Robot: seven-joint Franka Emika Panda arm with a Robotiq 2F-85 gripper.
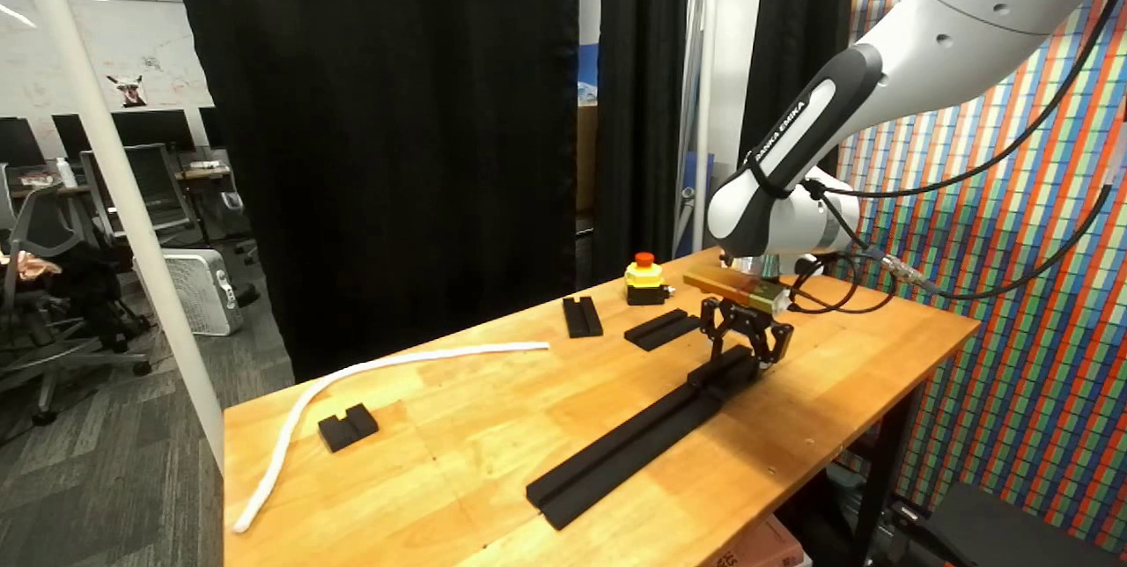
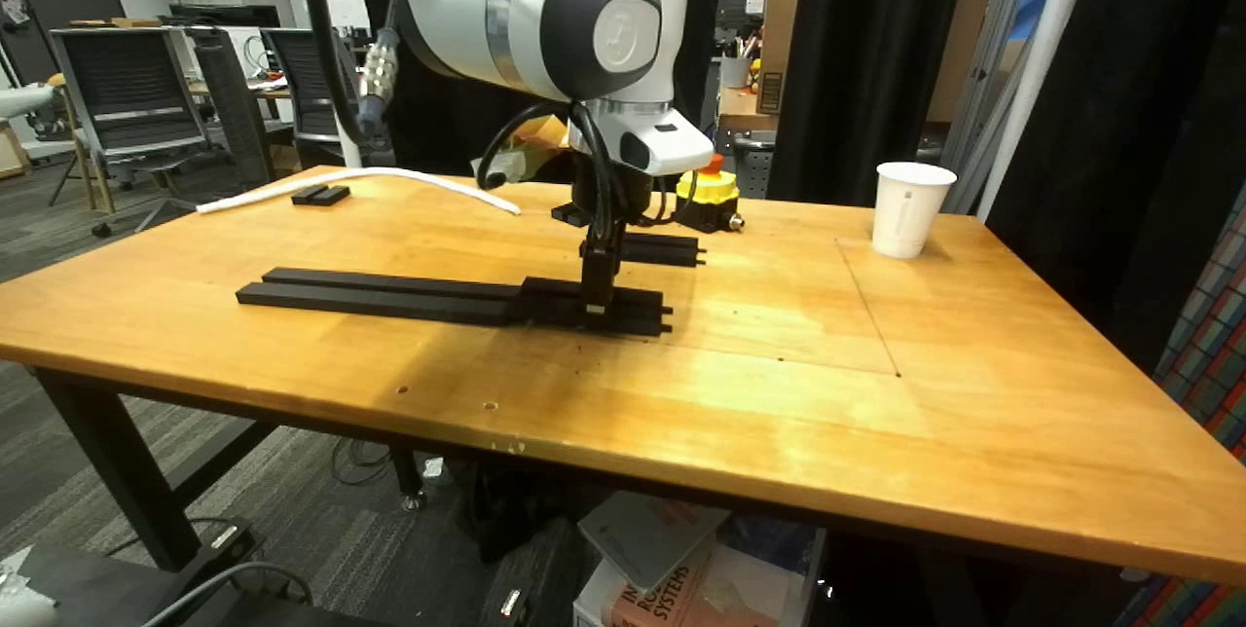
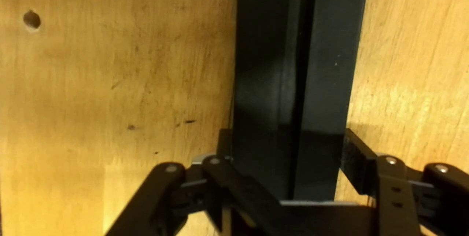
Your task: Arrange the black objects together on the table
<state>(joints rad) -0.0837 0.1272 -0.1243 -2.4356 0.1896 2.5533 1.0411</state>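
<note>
Wrist view: the Robotiq gripper [image 3: 287, 148] fills the bottom of the frame, its two fingers closed on the long sides of a grooved black slab [image 3: 262, 71], which runs lengthwise up the frame right of centre. In an exterior view, this slab sits in line with the upper end of a long black strip [image 1: 629, 452], which slants from the bottom centre toward the right of the frame on a honey-coloured butcher-block table [image 1: 440, 461]. The slab seems to stand slightly higher than the strip, though black against black makes it hard to see whether its underside touches the table. Three other black pieces lie apart: a small notched block [image 1: 348, 430] at lower left, a short slab [image 1: 582, 318] just below the centre, and a ridged slab [image 1: 662, 331] right of that. A long white cord [image 1: 440, 355] curves from lower left to the centre. A yellow emergency-stop button [image 1: 645, 273] with a red top stands just above the ridged slab. The white Franka Panda arm [image 1: 942, 74] slants down from the upper right. In an exterior view, a white paper cup [image 2: 907, 213] stands upright at right.
</note>
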